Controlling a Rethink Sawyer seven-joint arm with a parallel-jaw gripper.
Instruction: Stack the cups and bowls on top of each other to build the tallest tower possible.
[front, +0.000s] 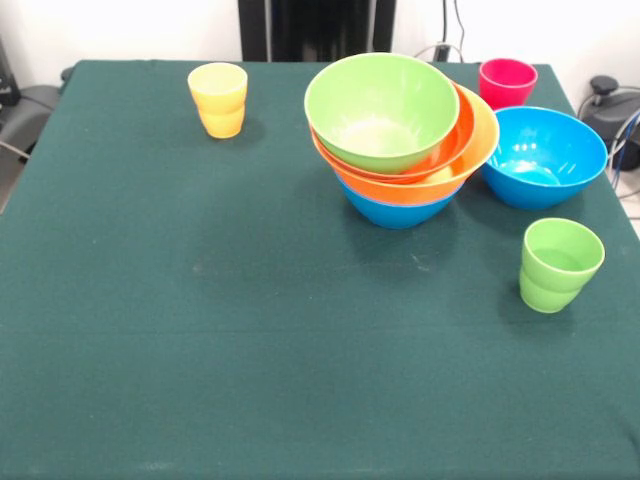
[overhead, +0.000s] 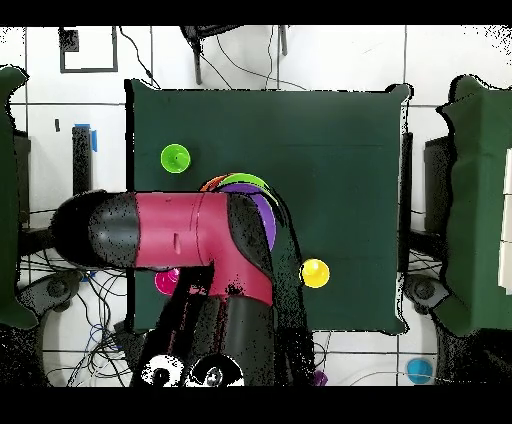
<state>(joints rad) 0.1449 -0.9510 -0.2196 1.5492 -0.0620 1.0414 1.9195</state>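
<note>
The tower (front: 400, 150) stands at the table's far right of middle: a lime green bowl (front: 381, 110) tilts on top of an orange-red bowl (front: 462, 118), a yellow-orange bowl (front: 440, 183) and a blue bowl (front: 398, 210) at the bottom. A separate blue bowl (front: 543, 155) sits just right of it. The yellow cup (front: 217, 98) stands far left, the red-pink cup (front: 507, 82) far right and the light green cup (front: 558, 263) nearer on the right. In the overhead view the arm (overhead: 190, 235) covers most of the tower; a green rim (overhead: 243, 180) and a purple edge (overhead: 264, 212) peek out. No gripper shows.
The dark green tablecloth (front: 200, 330) covers the whole table. In the overhead view the green cup (overhead: 175, 158), yellow cup (overhead: 314, 272) and pink cup (overhead: 166, 281) stand around the arm. Cables lie on the floor beyond the table's edges.
</note>
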